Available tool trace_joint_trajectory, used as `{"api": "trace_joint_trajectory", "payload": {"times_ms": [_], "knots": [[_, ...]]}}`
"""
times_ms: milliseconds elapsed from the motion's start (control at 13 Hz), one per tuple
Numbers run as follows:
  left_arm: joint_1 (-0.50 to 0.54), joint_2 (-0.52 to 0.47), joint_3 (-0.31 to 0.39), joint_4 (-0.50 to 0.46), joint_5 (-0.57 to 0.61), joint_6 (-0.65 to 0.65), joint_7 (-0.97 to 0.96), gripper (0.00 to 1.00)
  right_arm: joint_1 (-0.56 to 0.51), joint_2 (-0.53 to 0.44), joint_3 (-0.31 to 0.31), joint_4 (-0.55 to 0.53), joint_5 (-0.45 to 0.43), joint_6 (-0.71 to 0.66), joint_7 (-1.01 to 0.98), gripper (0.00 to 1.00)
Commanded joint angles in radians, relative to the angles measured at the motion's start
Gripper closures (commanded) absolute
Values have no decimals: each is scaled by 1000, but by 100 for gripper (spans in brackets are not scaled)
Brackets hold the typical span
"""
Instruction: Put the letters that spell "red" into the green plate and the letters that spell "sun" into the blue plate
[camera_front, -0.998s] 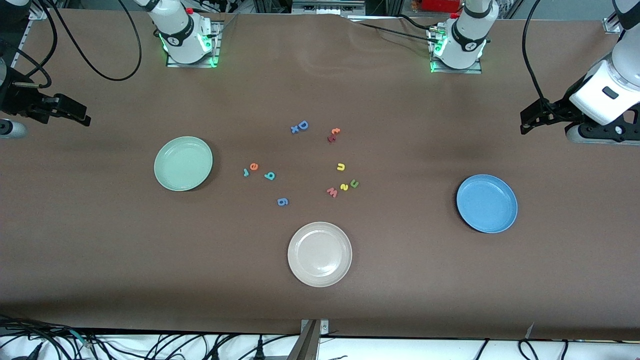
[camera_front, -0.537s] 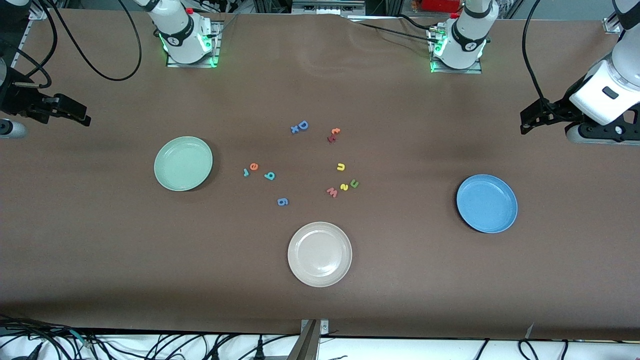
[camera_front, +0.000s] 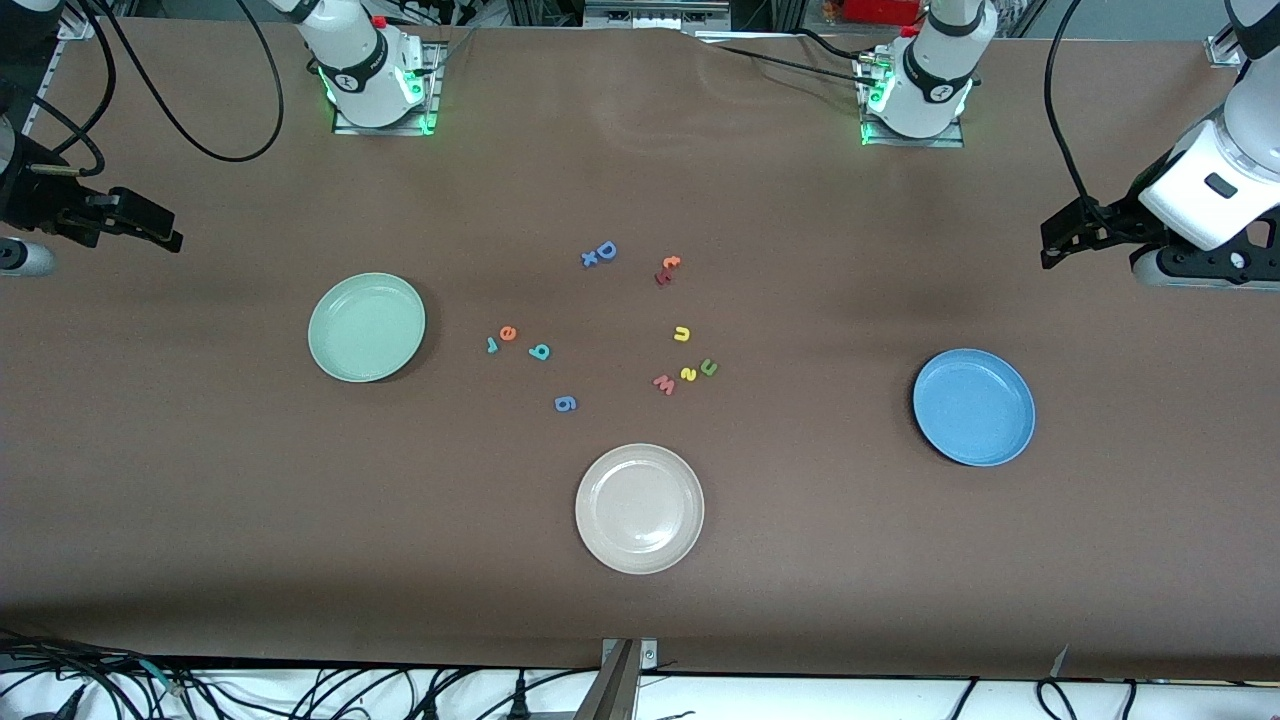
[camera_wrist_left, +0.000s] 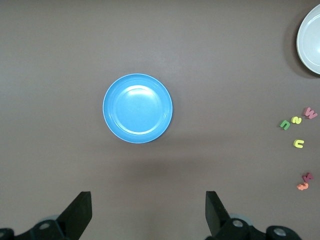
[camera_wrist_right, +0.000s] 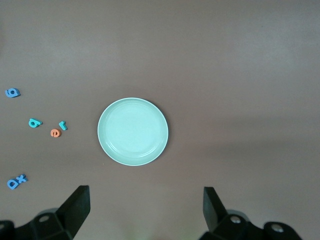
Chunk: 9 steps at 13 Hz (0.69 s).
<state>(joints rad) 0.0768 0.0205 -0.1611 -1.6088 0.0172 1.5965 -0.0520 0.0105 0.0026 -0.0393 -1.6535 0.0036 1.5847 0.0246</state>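
my left pincer (camera_wrist_left: 145, 212) is wide open with nothing in it, up high at the left arm's end of the counter (camera_front: 200, 480), and the blue plate (camera_front: 973, 406) sits on the counter below it. my right pincer (camera_wrist_right: 142, 210) is wide open and holds nothing too, up at the right arm's end, with the green plate (camera_front: 366, 327) below it. both arms wait. both plates have nothing in them, and so does the beige-white plate (camera_front: 639, 508). the "red" letters, the teal r (camera_front: 491, 345), the orange e (camera_front: 508, 333) and the teal-blue d (camera_front: 540, 351), lie close together on the counter, near the green plate, well away from my right pincer. the "sun" letters, the yellow s (camera_front: 688, 374), the yellow u (camera_front: 682, 334) and the green n (camera_front: 708, 367), lie in the middle, well apart from the blue plate. i think they are tiny, light, soft foam, so i should pinch each one gently by its thin edges. the s lies just beside the pink w (camera_front: 664, 384), so i must be careful there.
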Motion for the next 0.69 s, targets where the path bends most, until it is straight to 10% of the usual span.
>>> {"api": "trace_joint_trajectory", "payload": {"times_ms": [0, 614], "knots": [[3, 4, 0, 15, -23, -7, 24, 0, 5, -6, 1, 11, -5, -17, 3, 0], [4, 4, 2, 15, -23, -7, 38, 0, 5, -6, 1, 11, -5, -17, 3, 0]]}}
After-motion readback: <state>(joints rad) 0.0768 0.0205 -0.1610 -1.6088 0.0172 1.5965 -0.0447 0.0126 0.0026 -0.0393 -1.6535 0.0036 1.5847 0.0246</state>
